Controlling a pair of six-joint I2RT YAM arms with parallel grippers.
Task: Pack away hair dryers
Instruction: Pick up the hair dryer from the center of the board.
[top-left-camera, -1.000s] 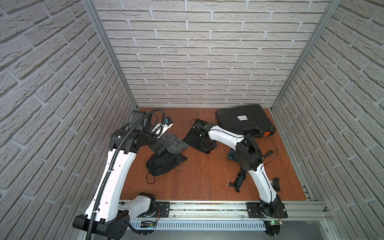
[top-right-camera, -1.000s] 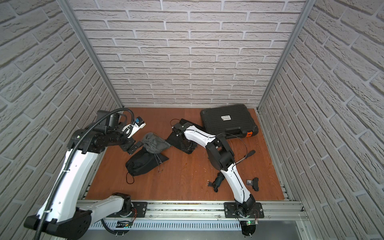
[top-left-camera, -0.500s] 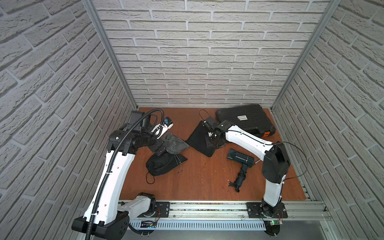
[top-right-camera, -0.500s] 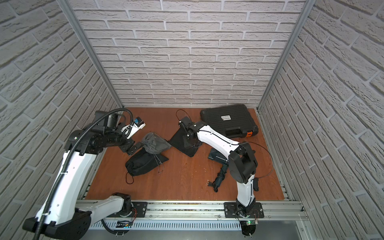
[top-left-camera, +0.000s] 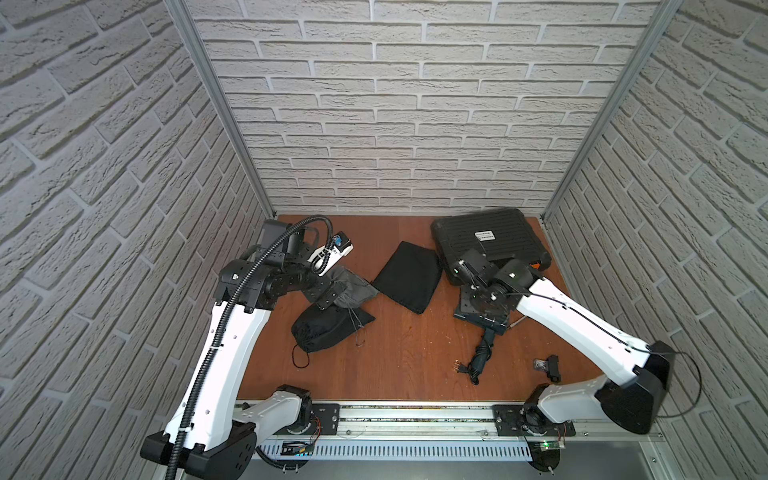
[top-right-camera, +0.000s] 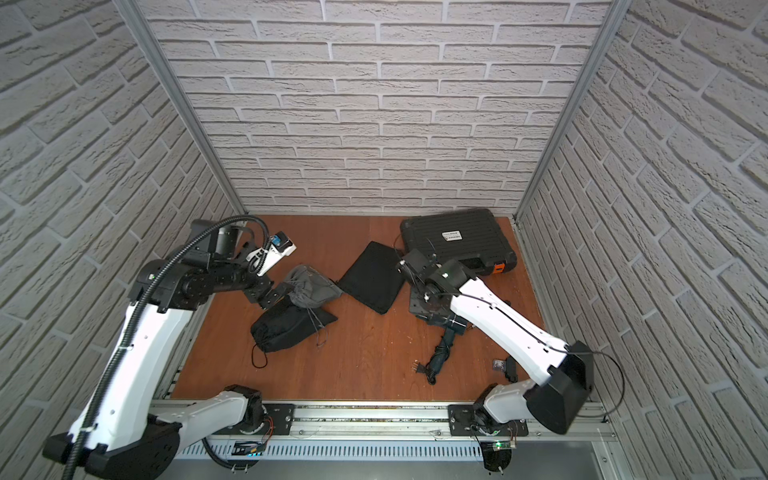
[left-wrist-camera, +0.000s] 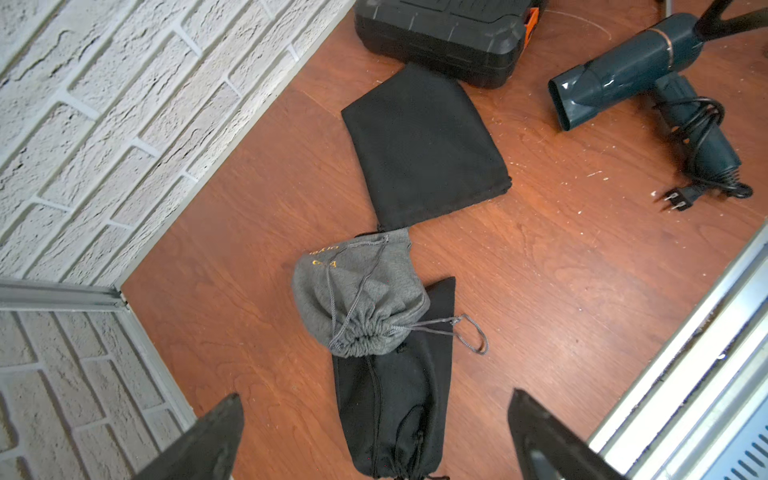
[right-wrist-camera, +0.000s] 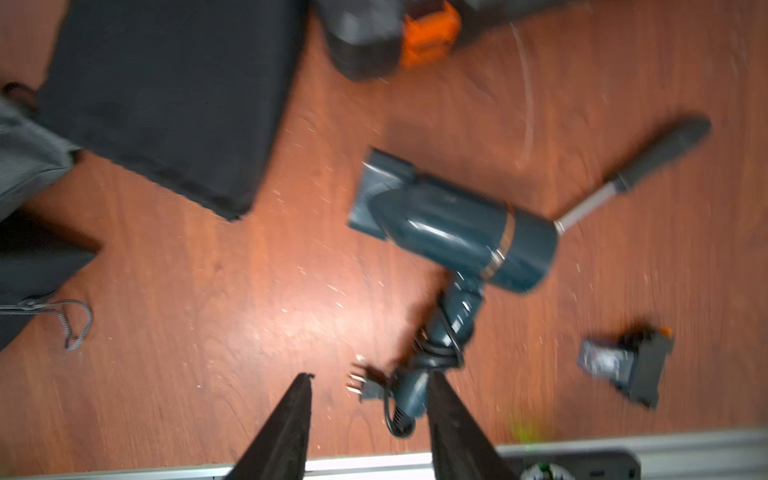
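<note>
One dark teal hair dryer (right-wrist-camera: 457, 237) is out in the open, lying flat on the tabletop (top-left-camera: 395, 353), and it's the right arm's to take! The right fingers (right-wrist-camera: 291, 424) hang over it, part-way spread with nothing pinched between them, though that wrist view is smeared. Look at the lie: the butt of the handle (right-wrist-camera: 457, 320) and the loose plug (right-wrist-camera: 361, 384) sit right below the gap between those fingers, and the barrel lies farther out ahead of the fingertips. The handle's long axis slants away from the fingers. The barrel crosses it, nozzle (right-wrist-camera: 374, 195) aimed at the flat black pouch (top-left-camera: 409, 276) lying off to the side. My call: a drop onto the handle, across its length, is the grab. Left fingers (left-wrist-camera: 212, 449)? Spread wide, empty, well apart from the hair dryer, poised above the grey pouch (left-wrist-camera: 357, 291) and a stuffed black pouch (left-wrist-camera: 390, 399).
</note>
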